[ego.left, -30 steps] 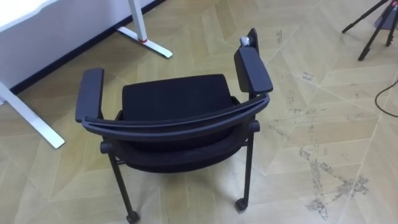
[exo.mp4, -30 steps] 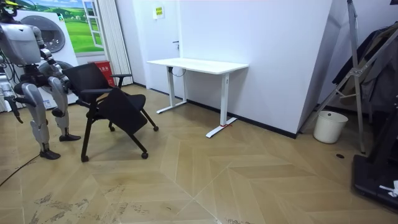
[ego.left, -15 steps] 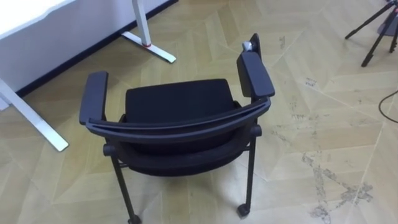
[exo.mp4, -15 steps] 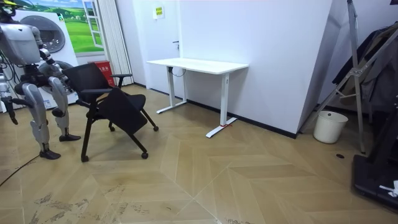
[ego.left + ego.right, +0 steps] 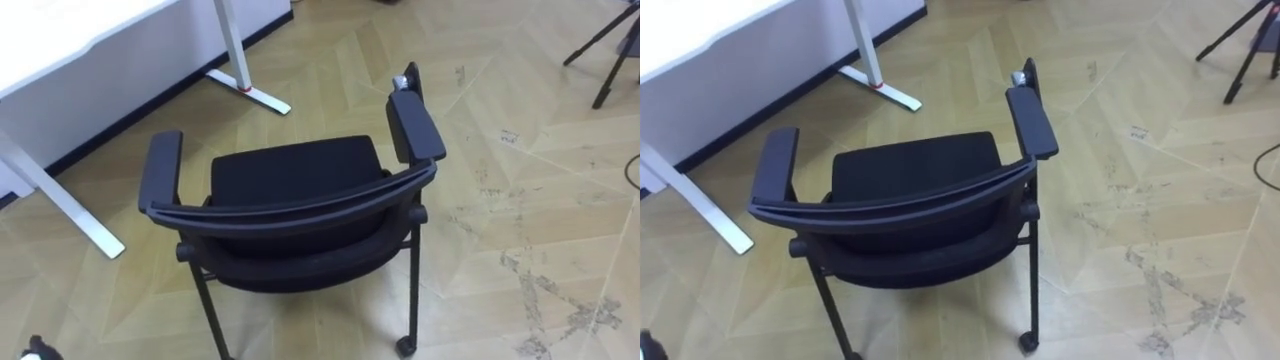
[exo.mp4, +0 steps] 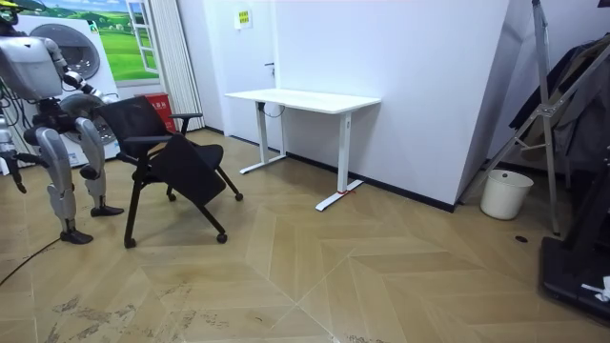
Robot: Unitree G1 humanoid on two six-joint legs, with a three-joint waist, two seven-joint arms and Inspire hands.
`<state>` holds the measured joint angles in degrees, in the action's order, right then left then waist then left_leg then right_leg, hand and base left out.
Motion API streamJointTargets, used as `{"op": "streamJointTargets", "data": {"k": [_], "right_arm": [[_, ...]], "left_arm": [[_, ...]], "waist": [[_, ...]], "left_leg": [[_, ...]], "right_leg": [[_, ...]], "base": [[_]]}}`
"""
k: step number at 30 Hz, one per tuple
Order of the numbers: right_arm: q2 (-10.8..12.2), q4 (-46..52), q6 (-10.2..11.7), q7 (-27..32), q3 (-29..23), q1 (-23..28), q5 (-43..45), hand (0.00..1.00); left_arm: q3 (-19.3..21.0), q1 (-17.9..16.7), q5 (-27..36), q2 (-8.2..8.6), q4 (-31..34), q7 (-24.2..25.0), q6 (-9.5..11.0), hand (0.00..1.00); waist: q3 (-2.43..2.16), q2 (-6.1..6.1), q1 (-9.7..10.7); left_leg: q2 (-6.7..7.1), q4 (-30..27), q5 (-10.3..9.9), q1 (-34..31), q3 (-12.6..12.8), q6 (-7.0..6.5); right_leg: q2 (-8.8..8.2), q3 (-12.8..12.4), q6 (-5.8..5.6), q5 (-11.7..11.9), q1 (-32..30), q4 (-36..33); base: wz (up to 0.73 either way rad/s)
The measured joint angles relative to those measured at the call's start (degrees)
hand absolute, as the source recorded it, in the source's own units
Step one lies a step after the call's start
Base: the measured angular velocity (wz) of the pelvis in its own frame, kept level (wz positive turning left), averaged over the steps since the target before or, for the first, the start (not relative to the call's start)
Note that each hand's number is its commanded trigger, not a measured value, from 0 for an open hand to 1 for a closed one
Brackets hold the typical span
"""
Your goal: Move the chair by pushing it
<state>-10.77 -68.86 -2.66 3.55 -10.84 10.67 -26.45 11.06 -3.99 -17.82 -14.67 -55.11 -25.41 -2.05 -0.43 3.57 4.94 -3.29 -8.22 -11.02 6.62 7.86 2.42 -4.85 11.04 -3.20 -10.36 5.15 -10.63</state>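
Black chair (image 5: 290, 215) on wooden floor (image 5: 520, 200), backrest nearest, white desk (image 5: 60, 40) far left, left hand (image 5: 36, 349) near left, clear of chair, finger state untellable

A white desk (image 6: 303, 98) stood against the wall at 12 o'clock in the room view. Its white foot bar (image 5: 250, 92) lay on the floor at 11 o'clock in the left eye view. A white bin (image 6: 504, 193) stood on the parquet floor (image 6: 381, 276) at 3 o'clock in the room view. Dark tripod legs (image 5: 600, 36) entered at 2 o'clock in the left eye view. Grey scuff marks (image 5: 545, 290) covered the boards at 4 o'clock. A landscape poster (image 6: 114, 38) hung at 10 o'clock in the room view.
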Motion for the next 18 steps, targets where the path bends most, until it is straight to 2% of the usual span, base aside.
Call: {"op": "streamJointTargets", "data": {"k": [1, 2, 4, 7, 9, 11, 14, 18], "right_arm": [[-0.05, 0.0, 0.0, 0.01, -0.05, -0.26, 0.58, 0.0], [-0.24, 0.0, 0.01, 0.05, -0.1, -0.66, 1.64, 0.0], [-0.44, -0.32, 0.04, 0.07, -0.76, -1.38, 1.87, 0.0], [-0.56, -0.28, 0.2, 0.04, -3.47, -1.66, 2.04, 0.0], [-0.97, -0.16, 0.72, 0.0, -4.07, -1.97, 2.33, 0.0], [-1.12, -0.25, 0.84, -0.05, -4.09, -2.31, 2.2, 0.0], [-1.14, 0.0, 0.84, -0.08, -4.12, -2.64, 2.2, 0.0], [-1.46, 0.08, 0.83, -1.2, -3.86, -2.66, 1.56, 0.0]], "left_arm": [[0.0, 0.03, -0.6, -0.02, 0.91, -0.15, -0.09, 0.0], [-0.08, 0.04, -2.16, -0.09, 2.24, -0.48, -0.13, 0.0], [-0.21, 0.39, -3.22, -0.7, 3.69, -0.65, -0.14, 0.0], [0.1, 0.35, -6.89, -1.89, 10.04, -0.63, -0.01, 0.0], [0.1, 0.7, -9.89, -2.83, 14.72, -0.64, 0.77, 0.0], [0.01, 2.07, -11.7, -2.9, 16.27, -0.67, 0.89, 0.0], [-0.27, 2.23, -13.85, -2.9, 18.81, -0.62, 0.92, 0.0], [-2.04, 2.28, -14.78, -2.9, 24.16, -0.24, -0.02, 0.0]], "waist": [[0.02, 0.23, 0.08], [0.47, 0.64, 0.24], [0.5, 0.45, 0.72], [0.6, 0.6, 0.88], [0.58, 0.8, 0.96], [0.58, 0.97, 1.06], [0.47, 1.22, 1.55], [0.41, 1.41, 1.52]], "left_leg": [[0.0, 0.0, 0.0, -0.1, 0.0, 0.0], [0.0, 0.0, -0.01, -0.23, -0.01, 0.0], [0.03, -0.07, -0.01, -0.5, -0.24, 0.0], [0.02, -0.37, 0.0, -0.95, -0.48, 0.0], [0.04, -0.42, 0.0, -0.95, -0.47, 0.0], [0.06, -0.44, 0.0, -1.0, -0.58, 0.0], [0.07, -0.45, 0.0, -1.03, -0.6, 0.0], [0.1, -0.5, 0.0, -1.16, -0.71, 0.0]], "right_leg": [[0.0, 0.02, 0.0, 0.0, -0.14, -0.02], [0.0, 0.05, 0.0, 0.0, -0.16, 0.01], [-0.02, 0.26, 0.0, 0.0, -0.15, 0.05], [-0.04, 0.37, -0.02, -0.01, -0.31, 0.04], [-0.04, 0.25, -0.03, -0.02, -0.36, 0.02], [-0.05, 0.34, -0.03, -0.03, -0.34, 0.07], [-0.04, 0.27, -0.03, -0.03, -0.32, 0.23], [-0.08, 0.53, -0.03, -0.02, -0.23, 0.25]], "base": [[0.0], [0.0], [0.07], [0.04], [0.0], [0.0], [0.0], [0.03]]}}
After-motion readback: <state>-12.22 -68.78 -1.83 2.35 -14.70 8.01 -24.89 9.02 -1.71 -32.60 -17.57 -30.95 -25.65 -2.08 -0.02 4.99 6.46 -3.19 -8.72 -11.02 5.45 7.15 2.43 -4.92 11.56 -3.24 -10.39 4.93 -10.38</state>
